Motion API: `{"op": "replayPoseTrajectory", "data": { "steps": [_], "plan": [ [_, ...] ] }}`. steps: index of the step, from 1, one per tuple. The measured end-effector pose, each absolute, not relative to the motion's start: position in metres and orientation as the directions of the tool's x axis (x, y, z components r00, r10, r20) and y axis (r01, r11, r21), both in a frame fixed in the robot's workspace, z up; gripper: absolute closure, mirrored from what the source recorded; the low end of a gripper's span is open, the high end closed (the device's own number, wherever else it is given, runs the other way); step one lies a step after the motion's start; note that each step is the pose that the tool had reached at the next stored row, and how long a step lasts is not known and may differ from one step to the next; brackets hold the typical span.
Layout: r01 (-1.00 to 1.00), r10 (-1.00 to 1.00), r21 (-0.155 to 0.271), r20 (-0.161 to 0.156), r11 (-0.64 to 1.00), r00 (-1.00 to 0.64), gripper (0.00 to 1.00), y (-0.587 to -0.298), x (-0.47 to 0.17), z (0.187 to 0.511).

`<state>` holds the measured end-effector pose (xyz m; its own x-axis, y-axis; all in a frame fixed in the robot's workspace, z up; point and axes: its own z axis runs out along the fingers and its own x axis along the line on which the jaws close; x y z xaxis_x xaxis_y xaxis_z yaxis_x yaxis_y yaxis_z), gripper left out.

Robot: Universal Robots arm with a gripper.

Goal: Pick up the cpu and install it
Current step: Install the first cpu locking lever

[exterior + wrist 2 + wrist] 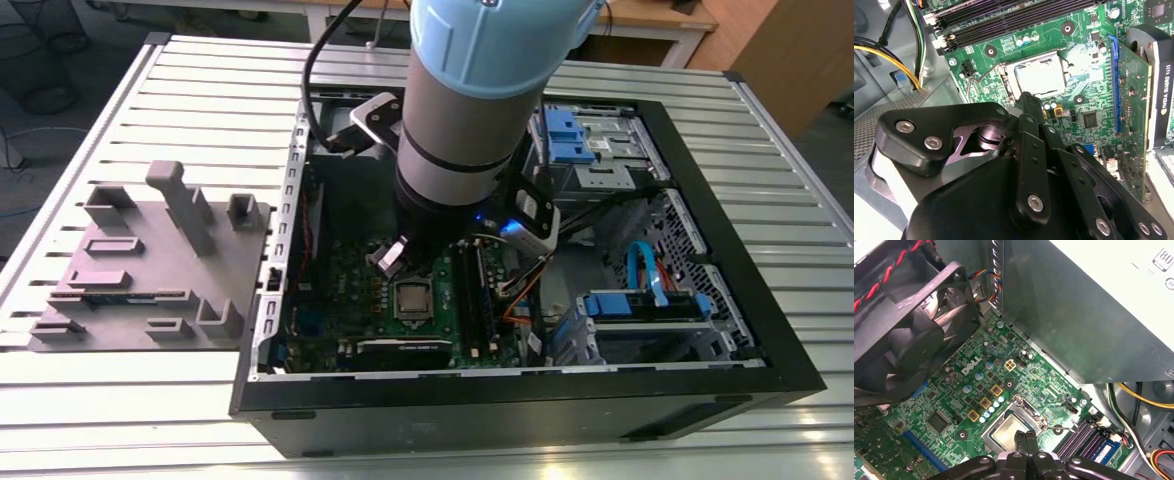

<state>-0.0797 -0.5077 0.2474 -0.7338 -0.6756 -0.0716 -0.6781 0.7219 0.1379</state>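
Reaching down into an open black computer case [534, 410] lying on a slatted metal table [174, 90], with a grey moulded tray [134, 290] close beside it at the exterior view's left. Fills the middle of the case with the pale blue and grey arm [467, 110], wrist low over the green circuit board [340, 300]. Takes in, across the wrist views, a big grey metal box [1079, 315] and a black fan [909, 325] at the board's edges, plus long black memory slots [999, 15] and an upright graphics card [1154, 85]. Carries the black gripper [1026, 98] with fingertips pressed together, pinching nothing. Finds the cpu [1043, 76], a small silver-grey square, lying flat in its socket [1021, 61] near the middle of the board, apparently seated. Places that chip just below and beyond the closed tips, on the near side of the wrist in the exterior view; touching or a shade apart, impossible to tell. Offers no long axis, being square, with edges roughly parallel to the memory slots. Shows a thin wire lever [1064, 429] beside the socket, latched or free not clear.
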Motion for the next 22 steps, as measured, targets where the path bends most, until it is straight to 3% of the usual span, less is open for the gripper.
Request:
{"op": "replayPoseTrajectory", "data": {
  "steps": [17,22],
  "plan": [
    [-0.678,-0.676,0.138,-0.072,0.722,-0.734,0.89,-0.508,-0.080,0.269],
    [-0.679,-0.672,0.166,-0.105,0.715,-0.733,0.89,-0.508,-0.080,0.270]
  ]
}}
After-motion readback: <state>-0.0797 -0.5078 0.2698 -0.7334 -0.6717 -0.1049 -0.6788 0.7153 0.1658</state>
